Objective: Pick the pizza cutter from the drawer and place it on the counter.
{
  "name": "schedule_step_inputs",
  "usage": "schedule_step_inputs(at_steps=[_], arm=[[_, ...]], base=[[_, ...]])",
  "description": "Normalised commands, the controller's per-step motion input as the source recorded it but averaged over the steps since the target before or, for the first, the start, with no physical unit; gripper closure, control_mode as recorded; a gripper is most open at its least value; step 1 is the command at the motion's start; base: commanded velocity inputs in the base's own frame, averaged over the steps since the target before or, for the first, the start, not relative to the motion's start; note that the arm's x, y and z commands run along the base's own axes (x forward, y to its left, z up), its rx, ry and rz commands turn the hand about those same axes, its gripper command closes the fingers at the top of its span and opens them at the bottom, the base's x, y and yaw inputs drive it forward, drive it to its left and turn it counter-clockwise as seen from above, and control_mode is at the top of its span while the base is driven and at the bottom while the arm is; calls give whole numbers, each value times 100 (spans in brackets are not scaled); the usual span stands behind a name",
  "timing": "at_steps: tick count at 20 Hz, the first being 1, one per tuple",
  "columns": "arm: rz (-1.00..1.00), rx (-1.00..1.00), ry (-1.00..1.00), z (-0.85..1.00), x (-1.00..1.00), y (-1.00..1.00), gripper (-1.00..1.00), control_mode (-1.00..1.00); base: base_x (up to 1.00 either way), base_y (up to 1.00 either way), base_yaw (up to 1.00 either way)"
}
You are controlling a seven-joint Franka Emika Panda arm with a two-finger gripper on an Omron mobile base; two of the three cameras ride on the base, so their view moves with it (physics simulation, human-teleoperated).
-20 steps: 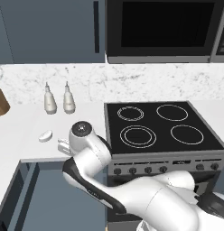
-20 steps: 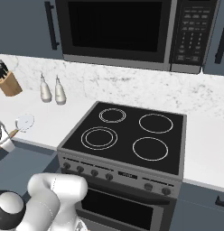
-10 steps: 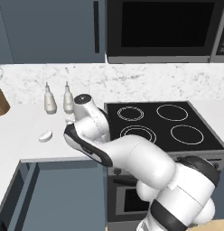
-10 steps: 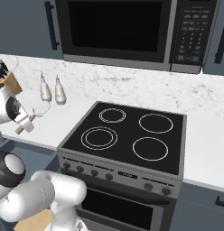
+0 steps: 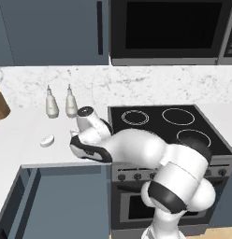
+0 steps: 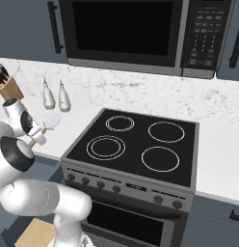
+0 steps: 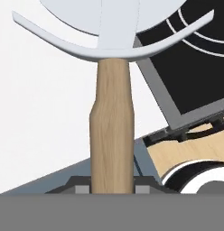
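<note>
Pincer [image 7: 112,189] lower (still gripping pizza cutter [image 7: 112,113]).

Tan wood-grain handle and silvery-white wheel and guard on the pizza cutter [image 7: 111,131]; plain white on the counter [image 5: 24,140]; slate-blue on the drawer [image 5: 66,200] front, darker inside. Black stove top [image 6: 136,147] with thin white rings, grey trim and dark knobs; white-grey marbled backsplash [image 6: 140,94]; white on the two bottles [image 5: 59,102] and the oval lump [image 5: 47,140]; tan knife block [image 6: 9,88] with black handles. Slate-blue upper cabinets [image 5: 52,32]; black microwave [image 6: 131,34] with grey frame.
</note>
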Motion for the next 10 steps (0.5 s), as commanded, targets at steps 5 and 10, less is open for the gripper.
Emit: schedule_step_inputs(at_steps=[5, 10], arm=[[0, 0, 0, -36, 96, 44, 100, -100], [-5, 0, 1, 9, 54, 26, -100, -100]], base=[[0, 0, 0], [0, 0, 0]])
